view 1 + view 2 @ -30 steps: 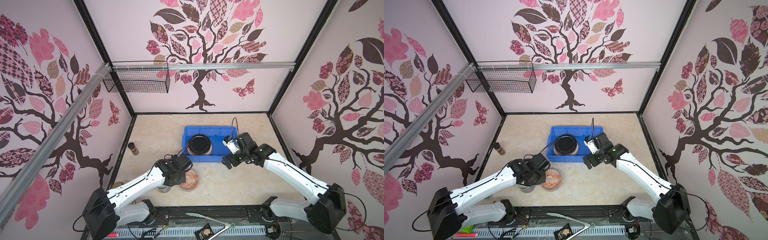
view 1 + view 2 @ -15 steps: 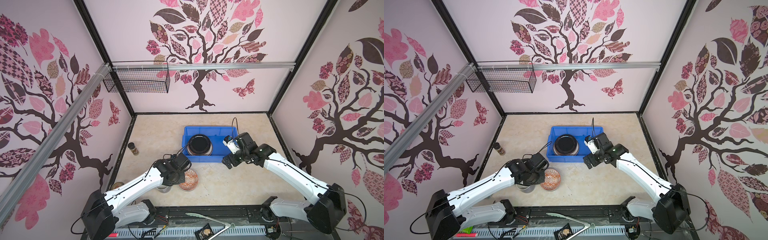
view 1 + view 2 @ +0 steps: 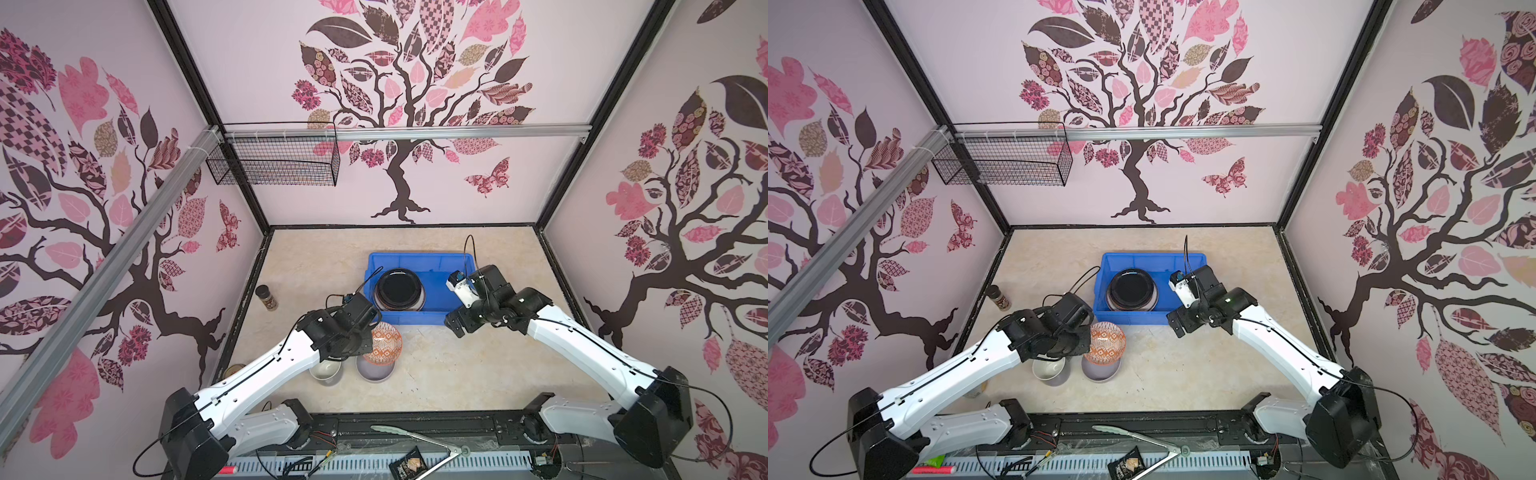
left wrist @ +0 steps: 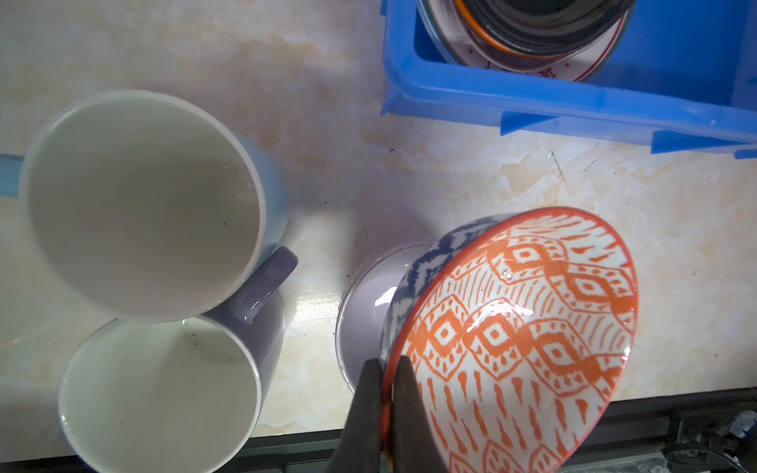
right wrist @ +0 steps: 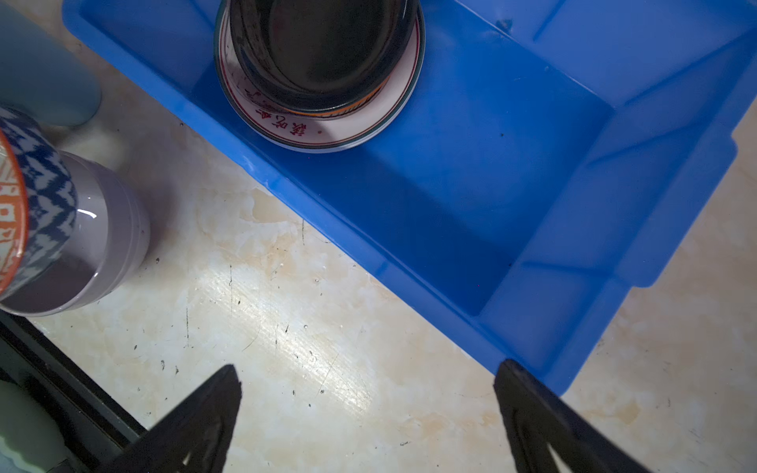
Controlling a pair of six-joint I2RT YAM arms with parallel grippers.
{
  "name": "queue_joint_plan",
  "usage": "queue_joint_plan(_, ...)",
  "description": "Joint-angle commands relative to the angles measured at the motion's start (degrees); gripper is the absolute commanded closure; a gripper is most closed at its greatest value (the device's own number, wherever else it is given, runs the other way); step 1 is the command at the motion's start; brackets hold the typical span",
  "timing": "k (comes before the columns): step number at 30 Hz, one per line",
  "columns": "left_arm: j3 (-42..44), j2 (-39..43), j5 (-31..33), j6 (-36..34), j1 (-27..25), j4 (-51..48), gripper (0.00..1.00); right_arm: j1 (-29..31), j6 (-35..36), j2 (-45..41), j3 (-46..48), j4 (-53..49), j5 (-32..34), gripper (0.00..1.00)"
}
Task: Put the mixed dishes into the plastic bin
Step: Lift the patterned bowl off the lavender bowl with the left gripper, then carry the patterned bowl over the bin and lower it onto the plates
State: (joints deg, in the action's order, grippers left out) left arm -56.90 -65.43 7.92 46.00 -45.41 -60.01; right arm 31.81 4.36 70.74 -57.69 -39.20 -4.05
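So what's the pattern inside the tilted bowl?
The bowl has orange diamonds and dashes on white inside; clearest in the left wrist view.

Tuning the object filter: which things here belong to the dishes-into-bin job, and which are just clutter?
Job:
- blue bin
- plate stack inside it
- patterned bowl, pinched by left hand
- grey bowl
- blue mug
- lilac mug

Clutter:
- spice jar
- wire basket
- tongs

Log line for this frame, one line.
left pincer: shut on patterned bowl rim, tilted over grey bowl | right pincer: open, empty, by blue bin | bin: plate stack | table: two mugs
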Motion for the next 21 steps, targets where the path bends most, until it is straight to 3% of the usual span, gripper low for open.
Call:
queue_joint_plan(1, -5.3, -0.1, 1.5, -1.8, 0.6, -0.3, 1.0, 0.1, 0.5, 0.3, -0.9, -0.7, 0.9, 0.0)
queue_joint_plan(11, -17.6, -7.2, -1.7, -10.4, 9.4, 0.9, 1.0, 0.0, 0.8, 1.4, -2.7, -0.5, 2.6, 0.0)
queue_joint_plan(21, -30.5, -22.9, -6.8, -18.8, 17.1, 5.2, 1.0, 0.1, 1.0, 2.5, -3.0, 0.3, 4.7, 0.0)
